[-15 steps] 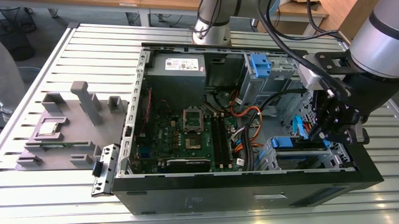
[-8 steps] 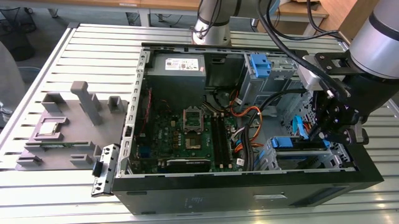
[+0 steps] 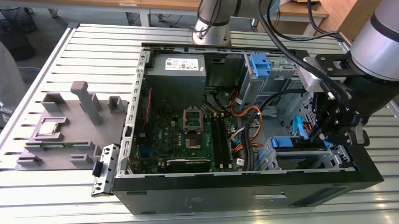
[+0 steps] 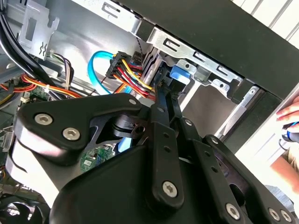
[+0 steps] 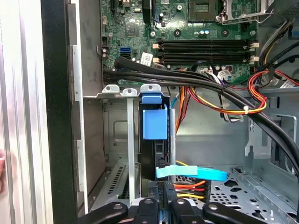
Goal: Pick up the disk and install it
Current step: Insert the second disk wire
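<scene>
While seated, disk [image 5: 154, 135] adjoins end effector [image 5: 161, 205].

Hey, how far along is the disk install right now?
Pickup looks done: the disk sits in the drive bay of the case. Now: the gripper is right at its near end. Left: final seating, which I can't confirm from here.

In the second wrist view the gripper's [image 4: 161, 100] black linkage covers most of the disk [image 4: 183, 74], leaving only a blue corner of its frame showing just beyond the fingertips. In the first wrist view the disk [image 5: 154, 140] stands edge-on ahead of the gripper [image 5: 161, 205], its label hidden, and the picture's edge cuts the fingers off. A hand [image 4: 292, 112] beside the case is cropped.
</scene>
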You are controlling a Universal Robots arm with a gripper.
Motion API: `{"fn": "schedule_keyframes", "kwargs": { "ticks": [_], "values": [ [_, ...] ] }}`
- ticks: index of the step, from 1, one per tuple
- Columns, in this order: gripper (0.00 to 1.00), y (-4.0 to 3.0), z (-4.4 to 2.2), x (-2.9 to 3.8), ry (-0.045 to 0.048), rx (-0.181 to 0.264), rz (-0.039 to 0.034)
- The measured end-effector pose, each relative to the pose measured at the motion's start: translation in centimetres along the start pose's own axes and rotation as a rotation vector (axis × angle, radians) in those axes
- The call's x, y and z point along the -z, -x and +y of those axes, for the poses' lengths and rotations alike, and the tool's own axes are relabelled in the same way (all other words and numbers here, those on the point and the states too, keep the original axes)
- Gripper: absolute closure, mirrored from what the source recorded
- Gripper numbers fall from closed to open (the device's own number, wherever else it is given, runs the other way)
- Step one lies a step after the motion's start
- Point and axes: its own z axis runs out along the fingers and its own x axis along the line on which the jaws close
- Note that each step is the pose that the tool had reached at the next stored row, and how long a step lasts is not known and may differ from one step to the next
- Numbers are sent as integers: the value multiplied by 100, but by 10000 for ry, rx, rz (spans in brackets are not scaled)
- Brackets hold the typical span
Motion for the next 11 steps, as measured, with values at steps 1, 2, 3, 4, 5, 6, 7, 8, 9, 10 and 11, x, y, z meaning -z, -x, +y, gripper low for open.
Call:
{"fn": "schedule_keyframes", "kwargs": {
  "ticks": [1, 2, 3, 4, 5, 6, 7, 8, 9, 10, 11],
  "values": [
    [83, -3, 0, 0, 0, -1, -12],
    [83, -5, 0, -1, 1, -2, -28],
    [83, -8, 0, -1, 1, -3, -43],
    [83, -10, 0, -1, 2, -5, -64],
    [83, -10, 0, -1, 3, -7, -83],
    [83, -10, 0, -1, 3, -8, -113],
    [83, -10, 0, -1, 5, -11, -148],
    [83, -10, 0, -1, 5, -13, -172],
    [83, -10, 0, -1, 6, -15, -194],
    [83, -10, 0, -1, 7, -16, -214],
    [83, -10, 0, -1, 7, -18, -236]
  ]
}}
